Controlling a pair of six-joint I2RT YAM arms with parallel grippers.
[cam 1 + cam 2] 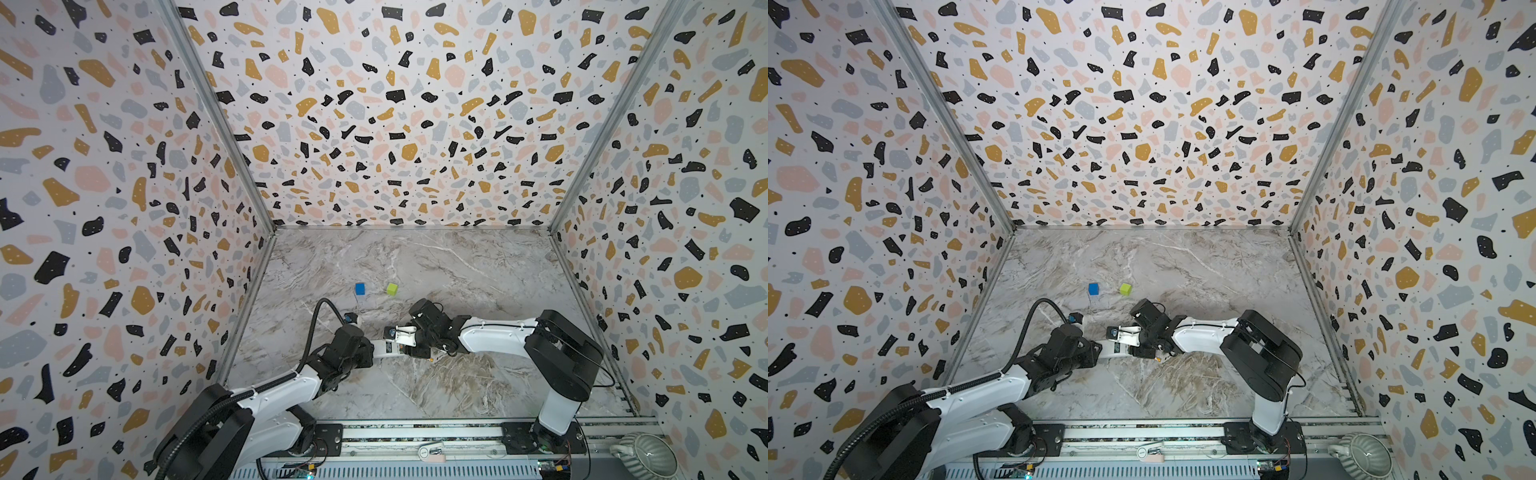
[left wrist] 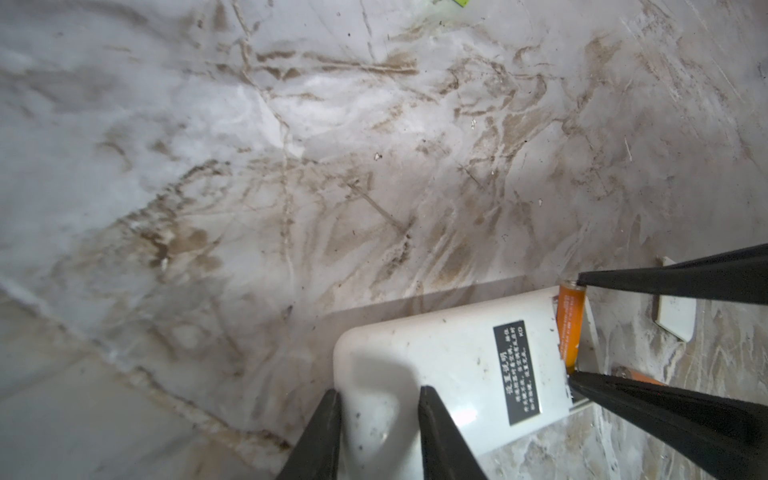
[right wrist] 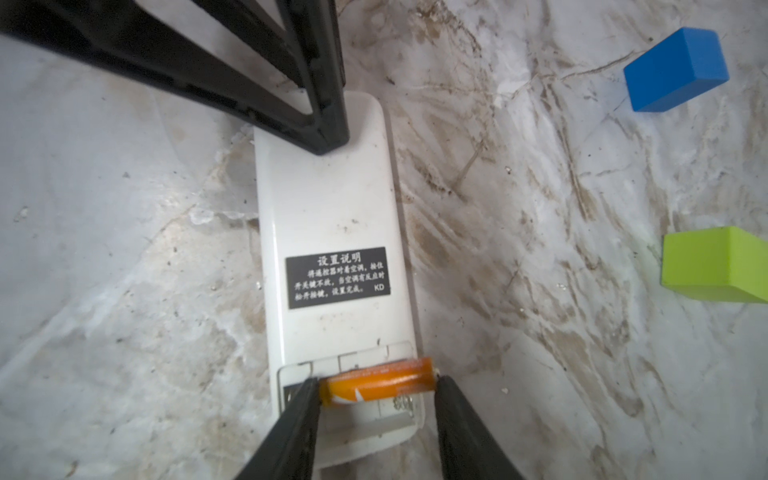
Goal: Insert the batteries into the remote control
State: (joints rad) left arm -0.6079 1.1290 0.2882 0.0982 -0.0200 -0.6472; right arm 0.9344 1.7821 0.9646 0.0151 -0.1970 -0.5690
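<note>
Though the spare battery (image 2: 644, 377) is half-hidden, we find the battery (image 3: 382, 380) between parted jaws of the right gripper (image 3: 379, 384); the left gripper (image 2: 381, 390) clamps the remote control (image 3: 332, 208).

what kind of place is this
Likely a robot test booth: speckled wall panels box in a marble-look tabletop, and two arms are bolted to a rail at its front edge.
</note>
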